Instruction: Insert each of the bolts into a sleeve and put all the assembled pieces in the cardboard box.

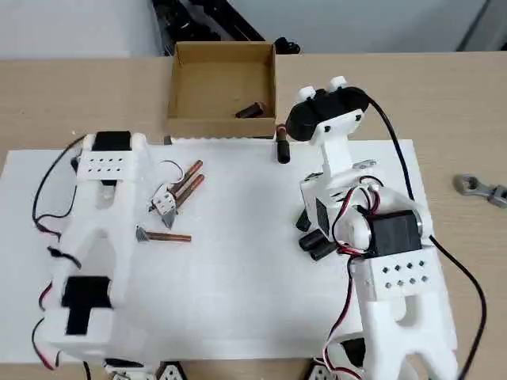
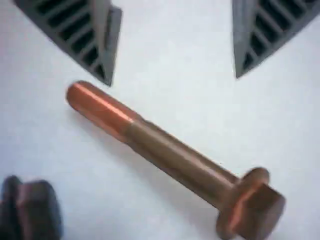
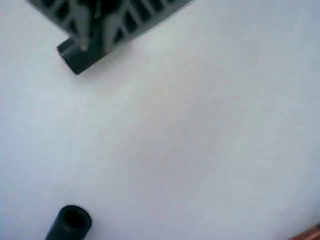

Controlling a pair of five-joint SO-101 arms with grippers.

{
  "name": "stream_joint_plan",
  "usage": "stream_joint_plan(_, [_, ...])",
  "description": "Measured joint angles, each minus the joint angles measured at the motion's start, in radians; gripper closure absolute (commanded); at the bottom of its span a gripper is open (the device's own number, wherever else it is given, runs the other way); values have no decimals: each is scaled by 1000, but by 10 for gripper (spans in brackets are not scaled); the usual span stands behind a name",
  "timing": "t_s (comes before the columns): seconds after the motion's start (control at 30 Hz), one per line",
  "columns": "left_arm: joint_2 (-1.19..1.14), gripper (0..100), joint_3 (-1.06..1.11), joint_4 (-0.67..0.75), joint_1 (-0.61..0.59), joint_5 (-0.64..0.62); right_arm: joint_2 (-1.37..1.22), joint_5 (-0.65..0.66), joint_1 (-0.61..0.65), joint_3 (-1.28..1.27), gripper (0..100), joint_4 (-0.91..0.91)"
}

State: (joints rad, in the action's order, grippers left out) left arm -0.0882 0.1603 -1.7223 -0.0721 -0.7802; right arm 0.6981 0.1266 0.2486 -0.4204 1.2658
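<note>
At the top middle of the high view, the cardboard box (image 1: 206,83) has one joined piece (image 1: 252,109) inside. In the left half of that view, bolts (image 1: 190,178) lie on the white mat (image 1: 238,301), and the left gripper (image 2: 172,67) has its fingers wide apart over one bolt (image 2: 170,155), holding nothing. Right of the middle, the right gripper (image 3: 87,35) is over a dark sleeve (image 3: 75,57), holding nothing, and more sleeves (image 1: 315,244) lie close by.

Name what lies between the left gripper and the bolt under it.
Nothing but bare white mat, seen in the left wrist view: the left gripper hangs open over the bolt.
</note>
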Motion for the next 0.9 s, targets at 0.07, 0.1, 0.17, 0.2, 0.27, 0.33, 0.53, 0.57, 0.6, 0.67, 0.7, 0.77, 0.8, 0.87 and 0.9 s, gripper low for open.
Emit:
stream_joint_plan(0.07, [3, 845, 0, 0, -3, -17, 0, 0, 3, 0, 995, 0])
stream_joint_plan(0.1, [3, 844, 3, 0, -5, -29, 0, 0, 3, 0, 995, 0])
stream_joint_plan(0.17, [0, 844, 15, 9, -5, -55, 0, 0, 2, 0, 995, 0])
stream_joint_plan(0.2, [-12, 844, 20, 17, -5, -68, 0, 0, 0, 0, 995, 0])
stream_joint_plan(0.27, [-44, 844, 26, 49, -5, -77, 0, 0, 0, 0, 995, 0])
stream_joint_plan(0.33, [-87, 844, 28, 94, -5, -83, 0, 0, 3, 0, 995, 0])
stream_joint_plan(0.53, [-209, 844, 26, 178, -3, -141, 0, 0, 0, 0, 995, 0])
stream_joint_plan(0.57, [-219, 845, 25, 181, -3, -149, 0, 0, 2, 0, 995, 0])
stream_joint_plan(0.6, [-232, 845, 17, 181, -3, -157, 0, 0, 3, 0, 995, 0])
stream_joint_plan(0.67, [-245, 848, 12, 181, -8, -166, 0, 23, 3, 0, 995, 0])
stream_joint_plan(0.7, [-247, 848, 12, 186, -17, -169, 0, 31, 3, 0, 995, 0])
stream_joint_plan(0.77, [-247, 848, 18, 201, -31, -169, 0, 37, 3, 0, 995, 0])
stream_joint_plan(0.8, [-247, 848, 20, 203, -38, -169, 0, 40, 3, 0, 995, 0])
stream_joint_plan(0.87, [-247, 861, 20, 204, -49, -169, 0, 40, 3, 0, 995, 0])
stream_joint_plan(0.9, [-247, 889, 20, 204, -52, -169, 0, 40, 3, 0, 995, 0])
